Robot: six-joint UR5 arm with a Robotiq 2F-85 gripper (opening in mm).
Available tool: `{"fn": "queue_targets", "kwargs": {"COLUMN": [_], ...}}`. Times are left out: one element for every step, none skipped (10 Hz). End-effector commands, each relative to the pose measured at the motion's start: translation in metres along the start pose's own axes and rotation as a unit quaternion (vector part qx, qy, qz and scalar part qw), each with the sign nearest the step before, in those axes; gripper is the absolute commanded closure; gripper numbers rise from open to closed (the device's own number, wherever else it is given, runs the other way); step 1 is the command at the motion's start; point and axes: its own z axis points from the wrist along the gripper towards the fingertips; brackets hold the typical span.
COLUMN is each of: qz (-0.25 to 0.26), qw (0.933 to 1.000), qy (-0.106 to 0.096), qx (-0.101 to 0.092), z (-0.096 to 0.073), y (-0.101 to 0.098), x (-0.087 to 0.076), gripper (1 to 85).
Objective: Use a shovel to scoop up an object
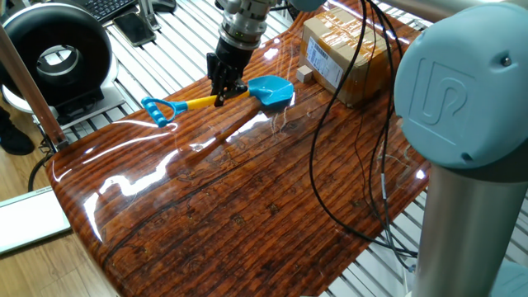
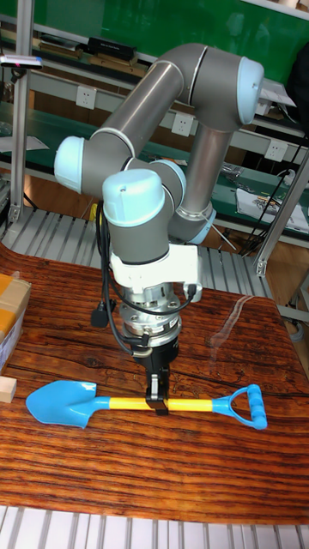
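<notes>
In the fixed view we see the black two-finger gripper (image 1: 223, 89) coming down from above, its fingers closed on the thin yellow shaft of the toy plastic shovel (image 1: 216, 98), whose bright blue blade lies toward the large brown taped cardboard box (image 1: 346, 49) and whose blue D-shaped handle points the other way. The tiny light tan wooden cube (image 1: 306, 75) sits on the glossy dark wooden table (image 1: 247, 198), just beside the box and a short way beyond the blade tip; we judge it to lie roughly along the shovel's long axis, so a push along that axis, blade first, is what the scoop calls for. In the tall fixed view we see the gripper (image 2: 158, 401) pinching the shaft near its middle, the shovel (image 2: 146, 403) level just above the table (image 2: 154, 472), blade to the left of the picture. At that left edge the cube (image 2: 7, 390) is only partly in frame, apart from the blade, though we cannot tell here whether the blade's lip touches the wood.
</notes>
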Motion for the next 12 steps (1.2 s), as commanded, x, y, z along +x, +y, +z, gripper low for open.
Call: {"fn": "queue_targets", "kwargs": {"qz": [-0.002,-0.005,-0.006,-0.007,-0.003,-0.004,-0.004,0.001,0.004,0.004,0.003,0.001], "qw": [1.0000,1.0000,1.0000,0.9999,0.9999,0.9999,0.9998,0.9998,0.9997,0.9998,0.9998,0.9998], "qy": [-0.002,-0.002,-0.006,-0.007,-0.014,-0.015,-0.016,-0.020,-0.020,-0.015,-0.014,-0.016], "qx": [-0.001,-0.002,-0.004,-0.004,-0.003,0.004,0.008,0.008,0.010,0.013,0.011,0.011], "z": [-0.0056,-0.0075,-0.0078,-0.0082,-0.0082,-0.0082,-0.0083,-0.0084,-0.0084,-0.0083,-0.0083,-0.0091], "y": [0.0020,0.0031,0.0049,0.0053,0.0048,0.0012,-0.0007,-0.0010,-0.0021,-0.0035,-0.0028,-0.0022], "x": [0.0034,0.0077,0.0098,0.0104,0.0065,0.0063,0.0057,0.0037,0.0036,0.0059,0.0063,0.0064], "gripper": [84.7,84.7,84.7,84.7,84.7,84.7,84.7,84.7,84.7,84.7,84.7,84.7]}}
